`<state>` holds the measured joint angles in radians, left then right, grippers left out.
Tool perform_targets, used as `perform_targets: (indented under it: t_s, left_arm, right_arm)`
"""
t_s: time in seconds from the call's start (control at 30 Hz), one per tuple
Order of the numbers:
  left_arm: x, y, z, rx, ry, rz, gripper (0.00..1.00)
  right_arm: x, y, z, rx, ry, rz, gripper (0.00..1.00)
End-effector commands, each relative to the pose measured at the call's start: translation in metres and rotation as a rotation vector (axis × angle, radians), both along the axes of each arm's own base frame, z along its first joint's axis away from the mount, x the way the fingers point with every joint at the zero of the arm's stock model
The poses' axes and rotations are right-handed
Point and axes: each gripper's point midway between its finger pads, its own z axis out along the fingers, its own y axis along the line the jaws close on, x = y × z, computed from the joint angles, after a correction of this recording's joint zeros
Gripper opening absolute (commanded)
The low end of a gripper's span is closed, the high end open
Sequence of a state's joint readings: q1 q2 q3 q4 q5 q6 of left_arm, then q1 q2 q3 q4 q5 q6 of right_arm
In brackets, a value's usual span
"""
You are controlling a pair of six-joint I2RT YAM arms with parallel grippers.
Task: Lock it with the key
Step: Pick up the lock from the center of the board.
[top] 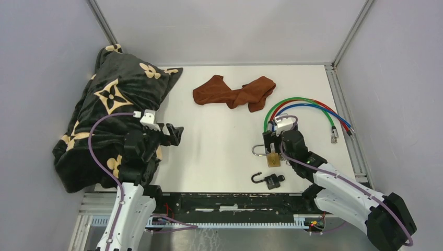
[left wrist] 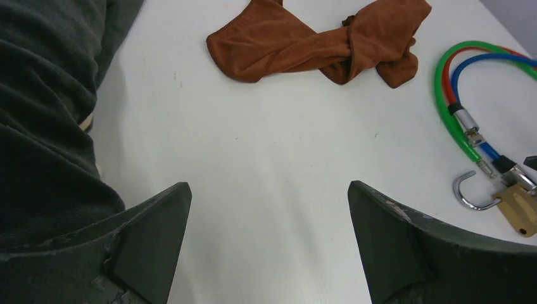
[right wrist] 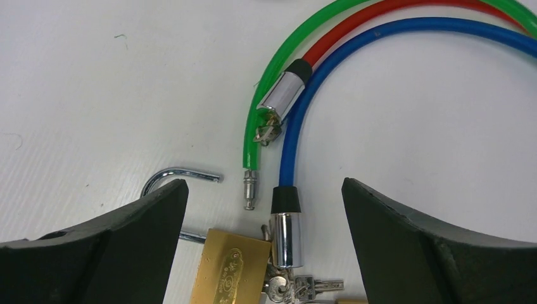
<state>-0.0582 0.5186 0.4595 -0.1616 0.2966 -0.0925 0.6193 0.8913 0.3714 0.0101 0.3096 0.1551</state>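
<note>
A brass padlock [right wrist: 229,269] with its steel shackle [right wrist: 166,177] swung open lies on the white table; it also shows in the top view [top: 272,159] and the left wrist view [left wrist: 520,206]. A bunch of small keys [right wrist: 297,288] lies against its right side, under the chrome end of the blue cable [right wrist: 283,237]. My right gripper [right wrist: 265,215] is open, hovering over the padlock and keys, holding nothing. My left gripper [left wrist: 269,221] is open and empty over bare table near the blanket, far left of the lock.
A small black padlock [top: 269,180] with open shackle lies near the front edge. Green [right wrist: 266,95], red and blue cable locks curve behind the brass lock. A brown cloth [top: 234,92] lies at the back. A dark patterned blanket [top: 104,120] fills the left side.
</note>
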Motion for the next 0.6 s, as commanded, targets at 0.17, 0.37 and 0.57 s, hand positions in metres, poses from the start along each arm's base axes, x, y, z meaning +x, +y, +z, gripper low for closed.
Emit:
perform_targets:
  t_s: [0.17,0.37,0.57]
  left_arm:
    - [0.014,-0.006,0.024,-0.292,-0.143,0.067,1.0]
    - [0.006,-0.006,0.011,-0.446,-0.164,0.097,1.0]
    - [0.003,0.0,0.016,-0.437,-0.215,0.117,1.0]
  right_arm:
    - [0.017,-0.038,0.068,0.069,-0.258,-0.237,0.98]
    - [0.032,-0.049,0.125,0.03,-0.373,-0.306,0.98]
    - [0.073,-0.072,0.143,-0.193,-0.179,-0.487,0.84]
